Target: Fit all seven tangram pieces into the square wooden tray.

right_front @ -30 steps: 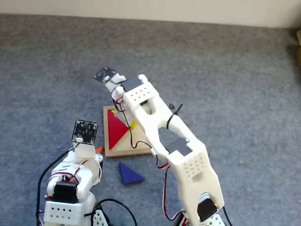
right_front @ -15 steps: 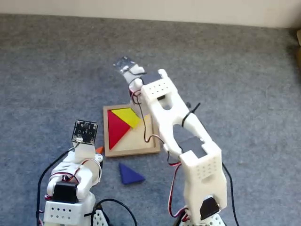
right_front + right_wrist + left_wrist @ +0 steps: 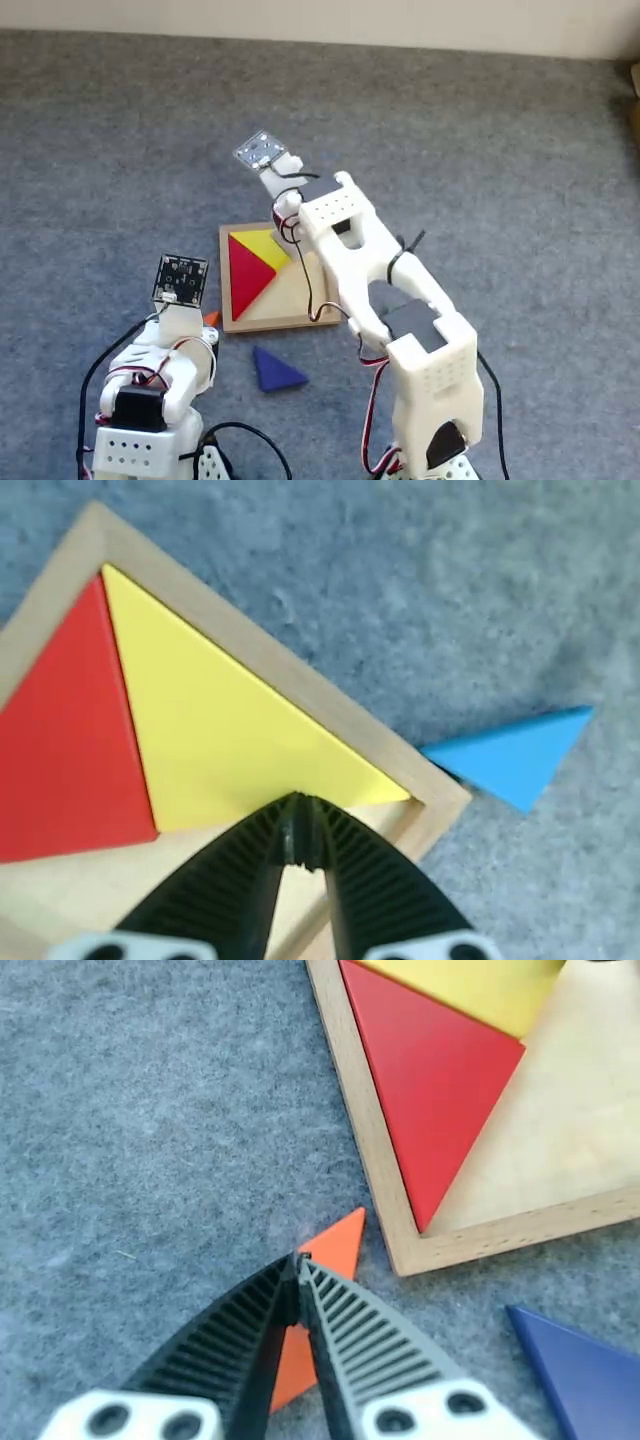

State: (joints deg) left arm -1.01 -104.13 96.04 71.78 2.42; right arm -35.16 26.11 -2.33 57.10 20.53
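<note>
Beneath everything, the grey felt desk (image 3: 500, 150) carries the whole job. My right arm (image 3: 380, 270) is the biggest thing on it: it stretches forward from the near edge and crosses the right part of the tray, its wrist out past the tray's far rim. My left arm (image 3: 165, 370) sits folded close to its base, with its wrist hanging just outside the tray's near left corner.

The square wooden tray (image 3: 280, 323) lies flat between the two arms. Inside it, the red triangle (image 3: 245, 272) fills the left side, and the yellow triangle (image 3: 268, 248) lies flush against it along the far side. The rest of the tray floor is bare wood.

The dark blue triangle (image 3: 274, 370) rests on the felt near the tray's near edge, apart from it. The light blue triangle (image 3: 505, 755) lies on the felt just beside one tray corner, one tip pointing at the rim. The orange triangle (image 3: 340, 1245) lies by the tray's near left corner, close to the rim.

My right gripper (image 3: 299, 810) is clenched on nothing, jaws pressed together, its tip over the yellow triangle's edge where bare wood begins. My left gripper (image 3: 298, 1265) is clenched empty too, its tip over the orange triangle; I cannot tell whether it touches.
</note>
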